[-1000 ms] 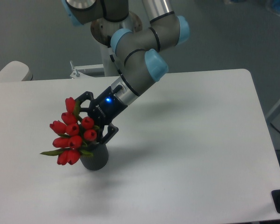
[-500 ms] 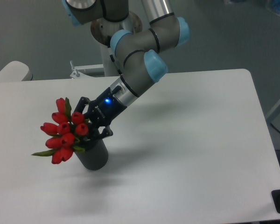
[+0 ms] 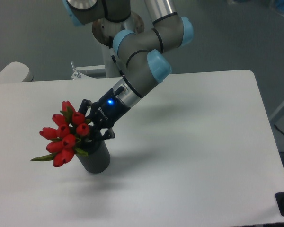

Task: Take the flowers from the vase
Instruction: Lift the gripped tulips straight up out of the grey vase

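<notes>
Tulips [image 3: 64, 137], a bunch of red buds with green leaves, lean out to the left of the dark grey vase [image 3: 95, 158], which stands on the white surface [image 3: 194, 142] near its left front part. The stems are hidden behind the pincer [image 3: 92, 130], so whether their ends sit inside the vase mouth cannot be confirmed. The pincer reaches down from the upper right at a slant and appears drawn in around the bunch just below the buds, directly above the vase rim; its dark fingers merge with the leaves, so contact is judged probable, not certain. Risks: the low fingers look close to the rim, so a slanted lift could drag or tip the vase; a loose hold could let stems slip.
</notes>
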You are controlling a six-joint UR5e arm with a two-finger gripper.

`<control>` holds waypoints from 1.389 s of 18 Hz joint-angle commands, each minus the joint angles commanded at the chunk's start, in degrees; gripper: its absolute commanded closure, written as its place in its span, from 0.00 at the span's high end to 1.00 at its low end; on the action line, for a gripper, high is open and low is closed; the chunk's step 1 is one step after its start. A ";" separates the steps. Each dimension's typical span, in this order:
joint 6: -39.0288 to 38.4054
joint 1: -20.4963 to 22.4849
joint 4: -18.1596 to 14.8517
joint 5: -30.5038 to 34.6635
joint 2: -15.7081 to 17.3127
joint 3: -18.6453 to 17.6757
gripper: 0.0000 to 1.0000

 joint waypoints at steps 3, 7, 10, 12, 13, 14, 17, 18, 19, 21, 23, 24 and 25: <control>-2.97 0.44 0.00 0.00 0.61 0.79 0.36; -9.30 0.80 0.00 0.00 1.41 3.33 0.36; -13.88 1.32 0.09 -0.61 2.98 4.66 0.36; -15.29 1.32 0.09 -1.84 3.69 4.66 0.36; -15.99 1.24 0.09 -2.02 3.78 4.66 0.36; -16.61 1.24 0.09 -2.02 4.22 4.66 0.36; -17.93 1.67 0.09 -2.29 4.75 5.18 0.36; -18.89 1.85 0.09 -2.37 4.75 5.54 0.36; -19.94 1.94 0.09 -2.37 4.66 5.63 0.36; -21.18 2.20 0.09 -3.68 4.66 5.89 0.36; -22.67 3.78 0.09 -6.75 4.66 6.76 0.36; -23.11 4.48 0.09 -8.16 4.66 7.29 0.36; -23.20 5.45 0.09 -9.13 4.66 7.82 0.36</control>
